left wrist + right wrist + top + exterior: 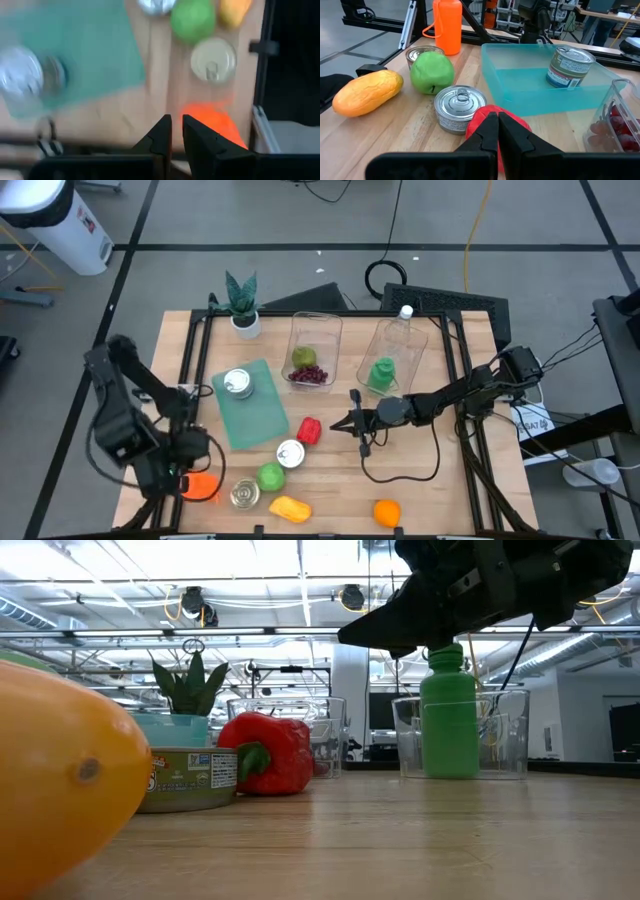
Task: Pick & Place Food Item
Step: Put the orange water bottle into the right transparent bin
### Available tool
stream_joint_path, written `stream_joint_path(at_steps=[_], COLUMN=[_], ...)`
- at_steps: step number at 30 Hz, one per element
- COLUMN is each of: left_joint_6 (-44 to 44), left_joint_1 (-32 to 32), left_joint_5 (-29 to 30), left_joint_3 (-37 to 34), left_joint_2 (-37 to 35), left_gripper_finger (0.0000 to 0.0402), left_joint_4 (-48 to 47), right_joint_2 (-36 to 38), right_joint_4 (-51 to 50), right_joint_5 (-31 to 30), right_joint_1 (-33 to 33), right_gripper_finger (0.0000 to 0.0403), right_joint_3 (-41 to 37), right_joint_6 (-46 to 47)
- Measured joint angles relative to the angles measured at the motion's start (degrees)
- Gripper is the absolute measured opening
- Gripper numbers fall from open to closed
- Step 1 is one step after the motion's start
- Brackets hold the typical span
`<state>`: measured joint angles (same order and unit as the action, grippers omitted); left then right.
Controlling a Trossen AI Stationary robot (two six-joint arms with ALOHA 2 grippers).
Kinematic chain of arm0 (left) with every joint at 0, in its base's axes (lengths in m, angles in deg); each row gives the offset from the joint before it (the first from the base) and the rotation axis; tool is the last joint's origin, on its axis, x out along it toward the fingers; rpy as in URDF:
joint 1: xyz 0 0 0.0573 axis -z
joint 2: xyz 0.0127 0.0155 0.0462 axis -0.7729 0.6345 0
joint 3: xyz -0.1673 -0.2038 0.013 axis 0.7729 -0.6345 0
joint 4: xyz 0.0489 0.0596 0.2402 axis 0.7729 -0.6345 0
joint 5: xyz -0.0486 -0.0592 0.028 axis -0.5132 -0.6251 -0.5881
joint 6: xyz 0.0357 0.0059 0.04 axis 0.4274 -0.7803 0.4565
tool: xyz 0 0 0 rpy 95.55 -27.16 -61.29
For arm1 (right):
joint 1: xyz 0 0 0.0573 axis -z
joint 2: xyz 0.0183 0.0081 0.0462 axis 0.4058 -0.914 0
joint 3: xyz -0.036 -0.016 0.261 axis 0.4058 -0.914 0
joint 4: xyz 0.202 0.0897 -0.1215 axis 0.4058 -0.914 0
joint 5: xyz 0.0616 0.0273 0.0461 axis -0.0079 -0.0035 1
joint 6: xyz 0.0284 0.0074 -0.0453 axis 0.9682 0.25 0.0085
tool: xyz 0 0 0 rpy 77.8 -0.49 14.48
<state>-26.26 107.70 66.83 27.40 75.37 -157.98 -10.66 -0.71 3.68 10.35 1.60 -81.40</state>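
Nearest the low camera looms a yellow-orange mango-like fruit, with a red bell pepper lying on the wooden table beyond it, beside a small tin can. Just right of the pepper, the right gripper hovers with fingers closed and empty. This looks like the approach step: next, the jaws must open and descend around the pepper. At the near-left corner, the left gripper moves, closed on nothing, above an orange bottle.
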Motion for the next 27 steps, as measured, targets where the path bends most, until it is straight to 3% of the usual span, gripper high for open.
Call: stream_joint_path(at_steps=[5,10,19,21,27], left_joint_6=[-14.5,-26.3,-31.9,-30.5,-28.7], left_joint_1=[6.7,13.7,18.0,18.0,18.0], left_joint_5=[-8.6,-10.5,3.2,5.7,5.5], left_joint_3=[-0.3,-0.3,-0.3,-0.3,-0.3], left_joint_2=[0.6,1.2,1.4,1.8,4.8], left_gripper_finger=[0.0051,0.0051,0.0069,0.0092,0.0194], left_joint_4=[0.4,0.3,0.4,0.5,0.7], right_joint_2=[0.0,0.0,0.0,0.0,0.0], right_joint_4=[-0.9,-0.7,-0.6,-0.6,-0.6], right_joint_5=[0.0,0.0,-0.1,-0.1,-0.1], right_joint_1=[0.0,0.0,0.0,0.0,0.0], right_gripper_finger=[0.0004,0.0004,0.0004,0.0004,0.0004], right_joint_3=[0.0,0.0,0.0,0.0,0.0], right_joint_6=[0.0,0.0,0.0,0.0,0.0])
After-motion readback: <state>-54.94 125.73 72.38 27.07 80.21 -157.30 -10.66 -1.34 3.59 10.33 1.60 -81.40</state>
